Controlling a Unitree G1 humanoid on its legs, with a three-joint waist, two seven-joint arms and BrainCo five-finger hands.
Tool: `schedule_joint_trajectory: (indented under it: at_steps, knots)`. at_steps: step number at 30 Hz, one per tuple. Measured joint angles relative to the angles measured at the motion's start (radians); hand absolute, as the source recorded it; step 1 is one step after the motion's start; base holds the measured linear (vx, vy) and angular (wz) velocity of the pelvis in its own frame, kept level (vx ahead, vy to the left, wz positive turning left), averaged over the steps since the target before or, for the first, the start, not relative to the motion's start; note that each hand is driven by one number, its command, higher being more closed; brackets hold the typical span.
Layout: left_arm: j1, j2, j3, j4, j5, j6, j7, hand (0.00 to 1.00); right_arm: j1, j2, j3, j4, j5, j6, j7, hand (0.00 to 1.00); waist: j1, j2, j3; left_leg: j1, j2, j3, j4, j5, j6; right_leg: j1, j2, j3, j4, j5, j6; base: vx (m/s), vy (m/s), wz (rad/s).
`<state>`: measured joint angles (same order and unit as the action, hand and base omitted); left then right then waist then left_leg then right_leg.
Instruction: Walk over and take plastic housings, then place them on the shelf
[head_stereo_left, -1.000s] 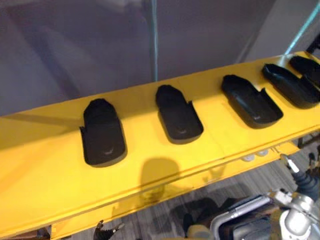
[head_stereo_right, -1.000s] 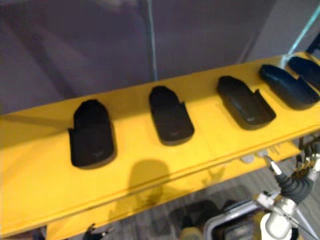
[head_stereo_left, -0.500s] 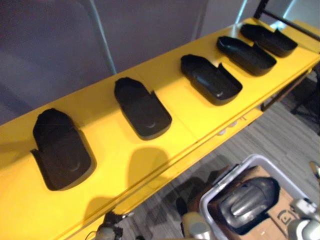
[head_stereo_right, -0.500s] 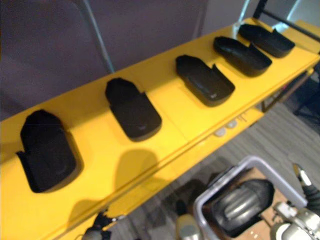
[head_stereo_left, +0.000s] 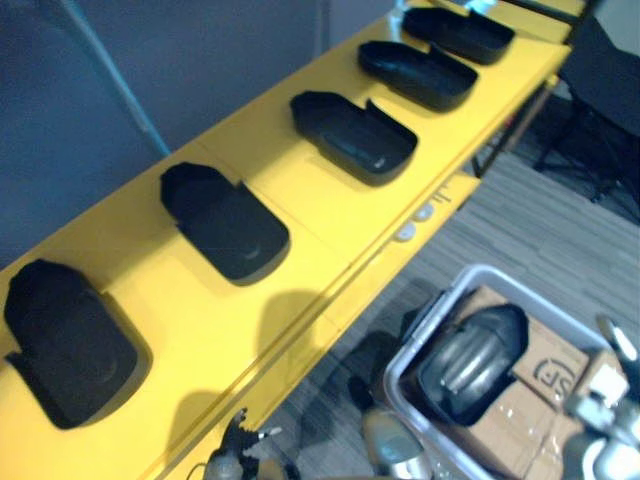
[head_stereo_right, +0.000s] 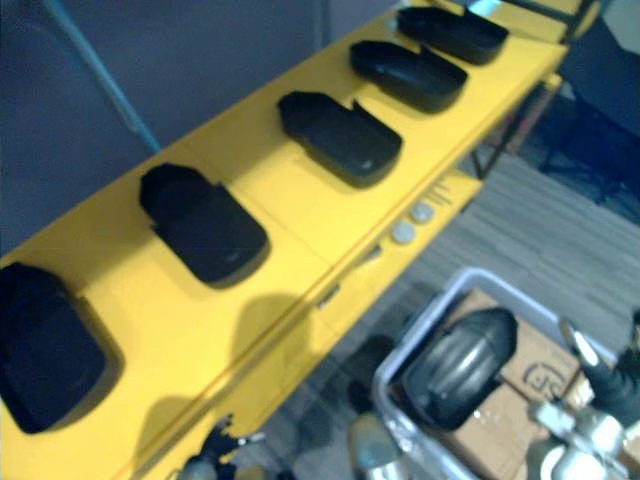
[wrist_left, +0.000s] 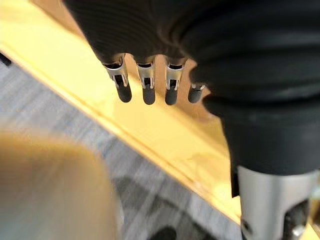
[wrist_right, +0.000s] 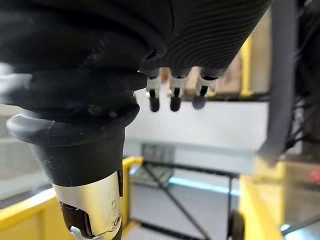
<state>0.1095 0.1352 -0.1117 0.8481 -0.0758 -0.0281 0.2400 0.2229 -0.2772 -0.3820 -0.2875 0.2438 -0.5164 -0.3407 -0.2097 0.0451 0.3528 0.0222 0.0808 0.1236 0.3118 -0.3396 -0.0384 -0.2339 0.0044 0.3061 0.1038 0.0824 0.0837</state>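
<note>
Silver fingers (wrist_left: 145, 89) of the left hand (wrist_left: 165, 40) hang straight down side by side, slightly apart, with nothing between them. They hover over the front edge of the yellow shelf (head_stereo_left: 170, 300) without touching it. The right hand (wrist_right: 170, 35) is the same: its fingers (wrist_right: 173, 97) dangle loose and uncurled, holding nothing.

Five black plastic housings lie on the shelf in a row that runs from the robot's left toward the far right. They are the nearest housing (head_stereo_left: 65, 345), the second housing (head_stereo_left: 225, 220), the third housing (head_stereo_left: 352, 135), the fourth housing (head_stereo_left: 417, 73) and the farthest housing (head_stereo_left: 458, 30). Each rests hollow side up and apart from its neighbours. Each long axis crosses the shelf from back to front, with the narrower end toward the dark wall behind and the broad rounded end toward the front edge.

On the floor below, a grey-rimmed bin (head_stereo_left: 432, 312) holds a dark shell (head_stereo_left: 470, 362), probably another housing, though it is too blurred to be sure. It lies tilted on a cardboard box (head_stereo_left: 545, 375) that carries a dark printed mark. Two pale round discs (head_stereo_left: 405, 232) lie on a lower yellow ledge beneath the shelf's front edge.
</note>
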Motion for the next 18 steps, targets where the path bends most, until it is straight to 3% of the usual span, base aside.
schedule_joint_trajectory:
  at_steps: [2, 8, 11, 13, 15, 17, 18]
  knots:
    - [-0.005, 0.0, 0.023, 0.01, -0.048, -0.033, -0.001, 0.0, -0.052, -0.011, 0.014, -0.001, 0.006, 0.021, -0.009, 0.0, 0.016, -0.013, 0.037, -0.013, -0.019, 0.0, 0.009, 0.001, -0.001, -0.002, -0.028, 0.0, -0.012, 0.018, 0.012, -0.11, 0.114, 0.01]
    - [-0.014, 0.002, 0.032, -0.017, -0.124, -0.143, 0.028, 0.0, -0.176, -0.031, 0.152, -0.001, 0.007, 0.02, -0.018, 0.0, 0.043, -0.001, 0.099, -0.111, -0.041, -0.03, 0.091, -0.014, 0.009, -0.077, -0.048, -0.007, 0.039, 0.008, 0.028, -0.05, 0.057, 0.11]
    - [-0.061, -0.032, 0.051, -0.071, -0.121, -0.187, 0.054, 0.0, -0.246, -0.029, 0.202, -0.003, -0.032, 0.019, -0.065, 0.0, 0.083, -0.008, 0.15, -0.194, -0.038, -0.069, 0.236, -0.07, 0.008, -0.178, -0.035, -0.033, 0.243, -0.09, 0.039, -0.09, -0.018, 0.34]
    - [-0.083, -0.066, 0.052, -0.113, -0.107, -0.195, 0.066, 0.0, -0.255, -0.022, 0.22, -0.021, -0.072, 0.024, -0.111, 0.0, 0.123, -0.012, 0.157, -0.247, -0.033, -0.092, 0.364, -0.132, 0.008, -0.231, -0.019, -0.058, 0.386, -0.159, 0.043, -0.07, -0.006, 0.28]
    - [-0.077, -0.083, 0.051, -0.135, -0.057, -0.193, 0.063, 0.0, -0.22, 0.008, 0.22, -0.054, -0.101, 0.057, -0.154, 0.0, 0.146, -0.012, 0.157, -0.251, -0.01, -0.101, 0.436, -0.17, 0.009, -0.215, 0.004, -0.064, 0.405, -0.149, 0.06, -0.04, 0.061, -0.1]
    - [-0.072, -0.087, 0.049, -0.142, -0.016, -0.181, 0.054, 0.0, -0.172, 0.044, 0.221, -0.061, -0.101, 0.06, -0.17, 0.0, 0.142, -0.015, 0.158, -0.24, 0.009, -0.086, 0.466, -0.201, 0.009, -0.197, 0.023, -0.063, 0.397, -0.131, 0.063, -0.07, 0.106, -0.47]
    - [-0.07, -0.088, 0.05, -0.144, 0.017, -0.169, 0.045, 0.0, -0.126, 0.078, 0.233, -0.057, -0.099, 0.06, -0.177, 0.0, 0.144, -0.017, 0.158, -0.223, 0.027, -0.049, 0.475, -0.217, 0.019, -0.192, 0.044, -0.066, 0.376, -0.091, 0.045, -0.13, 0.129, -1.18]
